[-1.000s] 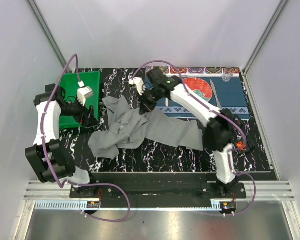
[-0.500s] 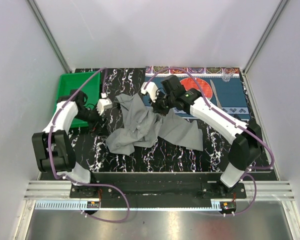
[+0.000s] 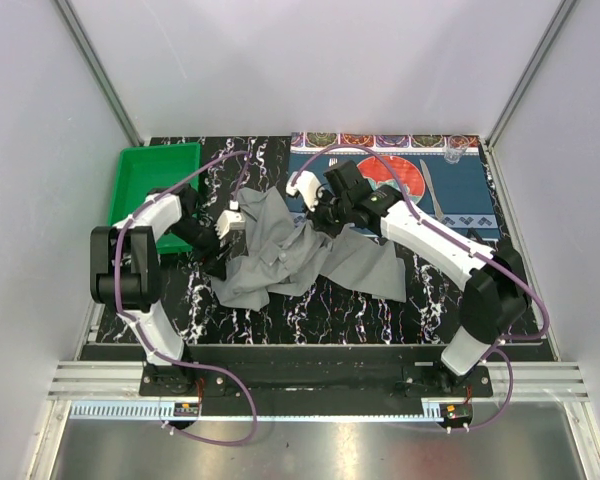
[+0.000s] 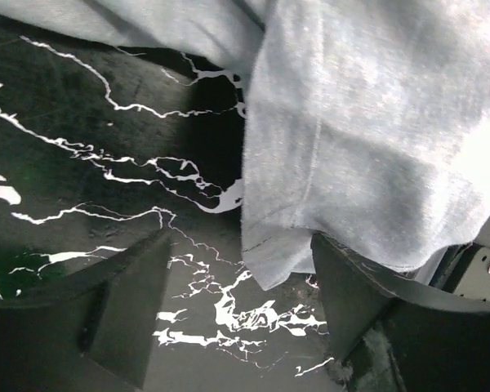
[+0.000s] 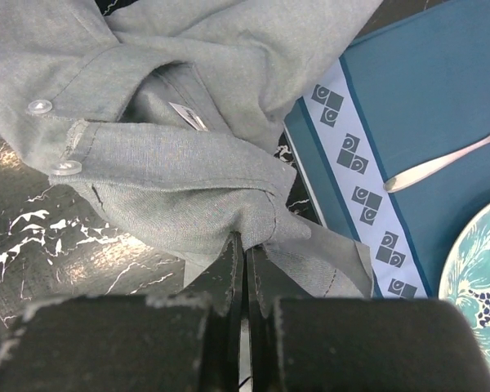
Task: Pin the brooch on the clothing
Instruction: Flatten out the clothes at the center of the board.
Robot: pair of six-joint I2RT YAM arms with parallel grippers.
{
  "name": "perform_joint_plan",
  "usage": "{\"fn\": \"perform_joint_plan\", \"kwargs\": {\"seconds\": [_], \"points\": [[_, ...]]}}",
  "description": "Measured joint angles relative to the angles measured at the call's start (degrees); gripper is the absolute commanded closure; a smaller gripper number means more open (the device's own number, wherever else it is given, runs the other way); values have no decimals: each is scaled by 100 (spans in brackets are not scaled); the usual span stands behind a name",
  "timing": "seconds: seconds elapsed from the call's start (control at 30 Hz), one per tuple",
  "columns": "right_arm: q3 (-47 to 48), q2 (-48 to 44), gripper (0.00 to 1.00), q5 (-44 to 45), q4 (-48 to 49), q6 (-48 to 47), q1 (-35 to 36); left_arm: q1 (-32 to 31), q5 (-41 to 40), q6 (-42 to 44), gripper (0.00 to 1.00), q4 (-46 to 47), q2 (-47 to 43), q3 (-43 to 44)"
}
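The clothing (image 3: pixel 280 250), a grey button-up shirt, lies crumpled mid-table. My right gripper (image 3: pixel 323 218) is shut on a fold of it; in the right wrist view the fingertips (image 5: pixel 245 245) pinch the grey fabric (image 5: pixel 188 163) near two pale buttons (image 5: pixel 65 167). My left gripper (image 3: pixel 223 243) is at the shirt's left edge. It stands open in the left wrist view (image 4: pixel 241 318), and a hem corner of the shirt (image 4: pixel 294 237) hangs just beyond the dark fingers (image 4: pixel 359 302), over the black marbled table. The brooch is out of view.
A green tray (image 3: pixel 150 172) sits at the far left. A blue patterned placemat (image 3: pixel 450 185) at the back right carries a red plate (image 3: pixel 395 172) and cutlery (image 5: pixel 449 159). White side walls close in the table.
My left arm has swung from over the green tray rightward to the shirt's left edge. The right gripper has dragged its pinched fold to the right, bunching the shirt.
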Motion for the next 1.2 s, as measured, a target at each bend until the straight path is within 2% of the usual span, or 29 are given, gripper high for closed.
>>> {"fn": "perform_joint_plan", "kwargs": {"seconds": [0.03, 0.13, 0.17, 0.3, 0.43, 0.53, 0.67, 0.83, 1.0, 1.1, 1.2], "points": [[0, 0, 100, 22, 24, 24, -2, 0, 11, 83, 59, -85, 0, -2], [4, 0, 100, 136, 90, 118, -2, 0, 70, 249, 96, -229, -4, -2], [20, 0, 100, 192, 92, 155, -4, 7, 107, 249, 100, -280, -4, 4], [251, 0, 100, 498, 61, 295, -26, 192, 433, 129, 100, -750, -35, 424], [994, -4, 100, 901, 11, 442, -142, 584, 901, -162, 100, -1113, -365, 1624], [1639, -28, 100, 1220, 83, 457, -221, 782, 1126, -553, 100, -1036, -968, 2308], [2400, -81, 100, 1620, 111, 422, -243, 800, 1252, -1506, 100, -435, -2098, 2500], [3338, -212, 100, 1899, 98, 302, -240, 793, 979, -3097, 100, 1036, -3753, 2387], [4649, -365, 100, 1519, -153, 179, -181, 793, 525, -4085, 100, 2068, -5005, 2524], [5517, -470, 100, 1309, -435, 136, 190, 793, 280, -4352, 100, 2391, -5506, 2669], [6581, -492, 100, 1338, -726, 7, 999, 793, 24, -4564, 100, 2616, -5851, 3021]]}}
